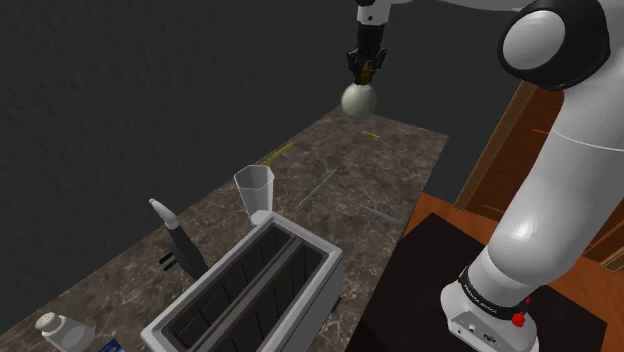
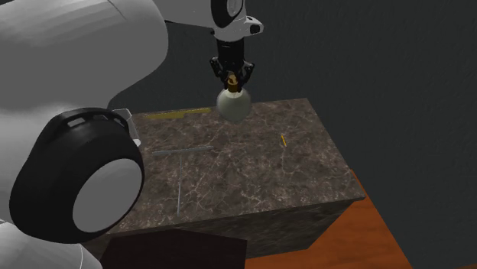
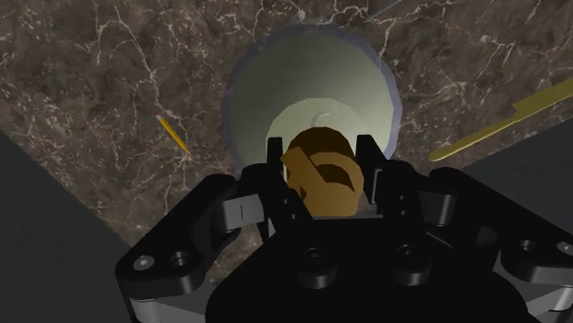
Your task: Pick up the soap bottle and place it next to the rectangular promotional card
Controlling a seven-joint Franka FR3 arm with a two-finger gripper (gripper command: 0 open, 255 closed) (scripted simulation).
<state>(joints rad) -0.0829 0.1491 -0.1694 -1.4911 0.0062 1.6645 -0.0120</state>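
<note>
**One Arm, One Bottle: Soap Bottle Held Over the Far End of the Counter**

One white arm [image 1: 560,200] reaches from its stand at the near right toward the far end of a dark, veined stone counter [image 1: 370,170]. At the counter's near left stands a white two-slot toaster [image 1: 320,262]. Just beyond it is a clear tumbler [image 1: 254,190], and to its left a black-handled utensil [image 1: 175,238]. The soap bottle [image 1: 358,99], with a round pale body and a golden-brown pump top, hangs upright over the far end of the counter and appears raised off the stone. The black gripper [image 3: 321,161] points straight down, its jaws clenched on the pump top from both sides. A long yellow strip [image 2: 180,112] lies along the far edge, left of the bottle. A white shaker [image 1: 62,331] sits at the near left corner. A short yellow stick [image 2: 283,140] lies to the bottle's right. A small blue card [image 1: 111,346] lies just beside the shaker, well apart from the bottle.
</note>
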